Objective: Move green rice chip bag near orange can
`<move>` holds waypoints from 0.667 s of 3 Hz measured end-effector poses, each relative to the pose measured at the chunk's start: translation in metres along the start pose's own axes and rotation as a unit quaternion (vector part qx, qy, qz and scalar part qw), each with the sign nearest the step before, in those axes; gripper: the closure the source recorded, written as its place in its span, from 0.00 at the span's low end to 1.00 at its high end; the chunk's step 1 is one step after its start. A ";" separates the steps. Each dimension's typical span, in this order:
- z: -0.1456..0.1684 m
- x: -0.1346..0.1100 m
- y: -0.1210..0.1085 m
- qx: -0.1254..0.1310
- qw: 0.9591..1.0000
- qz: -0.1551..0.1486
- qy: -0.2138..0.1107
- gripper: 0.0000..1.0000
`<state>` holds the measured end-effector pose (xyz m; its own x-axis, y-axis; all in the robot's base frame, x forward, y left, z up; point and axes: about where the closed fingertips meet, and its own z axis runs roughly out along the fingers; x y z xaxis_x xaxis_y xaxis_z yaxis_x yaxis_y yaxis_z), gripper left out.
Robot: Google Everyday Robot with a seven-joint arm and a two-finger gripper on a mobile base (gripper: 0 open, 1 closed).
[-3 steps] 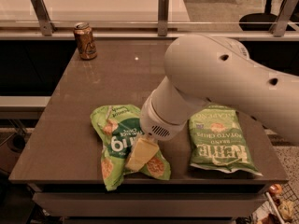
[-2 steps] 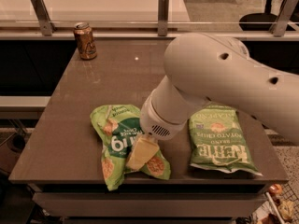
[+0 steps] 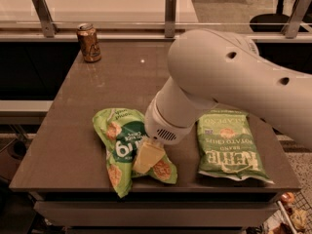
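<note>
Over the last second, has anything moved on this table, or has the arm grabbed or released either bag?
The gripper has just closed on the green rice chip bag, and the bag shifted slightly. The gripper is down on the green rice chip bag near the front edge of the table. The orange can at the far left corner and the potato chip bag on the right are in the same spots.

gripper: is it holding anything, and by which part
Yes, the green rice chip bag. The gripper sits on the right middle of the green rice chip bag, with its fingers closed on it.
</note>
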<state>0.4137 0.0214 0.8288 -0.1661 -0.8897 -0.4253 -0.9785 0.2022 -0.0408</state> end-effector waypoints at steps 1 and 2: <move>-0.023 -0.001 -0.011 0.018 1.000 -0.001 0.025 1.00; -0.053 -0.008 -0.028 0.044 0.997 -0.007 0.058 1.00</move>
<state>0.4356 0.0012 0.8813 -0.1706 -0.9333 -0.3161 -0.9671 0.2199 -0.1275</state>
